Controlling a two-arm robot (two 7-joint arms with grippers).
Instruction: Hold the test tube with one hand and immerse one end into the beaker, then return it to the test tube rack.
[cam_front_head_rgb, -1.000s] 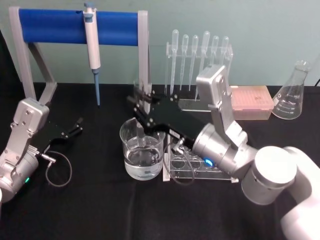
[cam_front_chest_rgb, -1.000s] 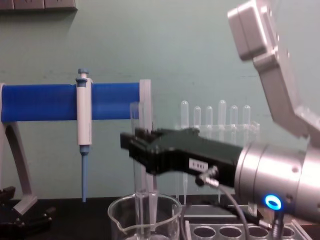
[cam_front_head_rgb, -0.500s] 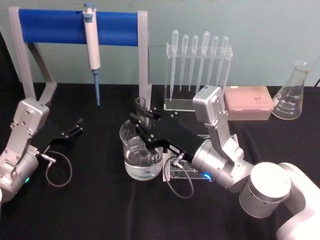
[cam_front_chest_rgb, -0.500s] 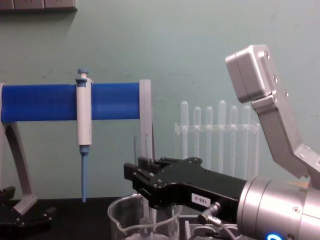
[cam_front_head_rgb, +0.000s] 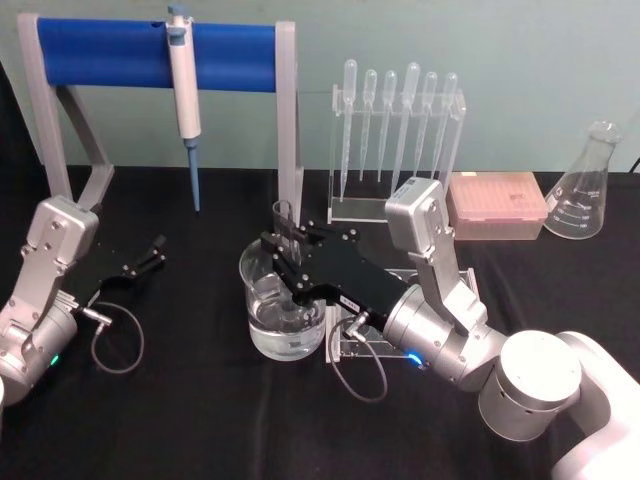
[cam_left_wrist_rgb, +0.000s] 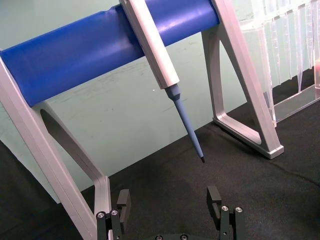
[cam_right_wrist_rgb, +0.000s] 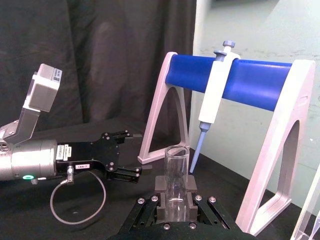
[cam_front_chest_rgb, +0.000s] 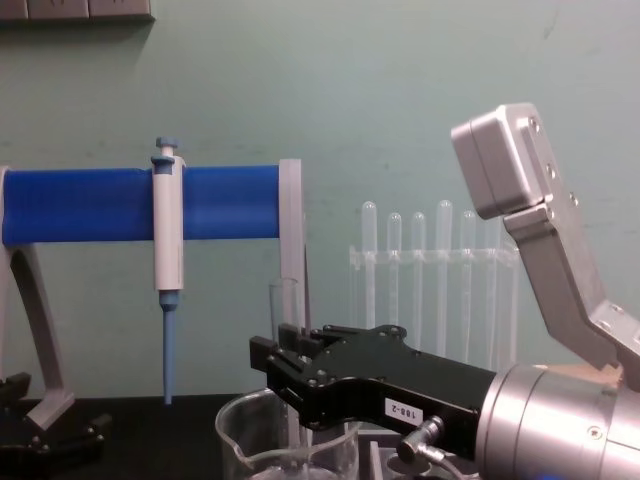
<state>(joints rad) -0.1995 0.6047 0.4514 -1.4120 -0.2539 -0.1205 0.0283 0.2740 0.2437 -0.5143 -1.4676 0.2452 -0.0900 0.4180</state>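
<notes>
The beaker (cam_front_head_rgb: 262, 335) stands mid-table, holding some clear liquid. My right gripper (cam_front_head_rgb: 292, 258) hovers just above its rim, shut on the test tube (cam_front_head_rgb: 283, 218), which stands upright with its lower end down inside the beaker. In the right wrist view the tube (cam_right_wrist_rgb: 176, 172) rises between the black fingers (cam_right_wrist_rgb: 161, 199). The chest view shows the gripper (cam_front_chest_rgb: 290, 362) over the beaker (cam_front_chest_rgb: 235, 440) with the tube (cam_front_chest_rgb: 287, 305) poking up above it. My left gripper (cam_front_head_rgb: 150, 255) rests open on the black cloth at the left, holding nothing (cam_left_wrist_rgb: 169, 200).
A white-and-blue pipette (cam_front_head_rgb: 184, 80) hangs on the blue-barred stand (cam_front_head_rgb: 110, 52) behind the beaker. Plastic pipettes (cam_front_head_rgb: 395, 110) stand in a clear rack at the back. A pink tip box (cam_front_head_rgb: 497, 200), a conical flask (cam_front_head_rgb: 585, 185) and a clear tube rack (cam_front_head_rgb: 375, 345) lie to the right.
My right gripper has come down and a little forward with the test tube, lowering its bottom end into the beaker. The left arm has stayed still.
</notes>
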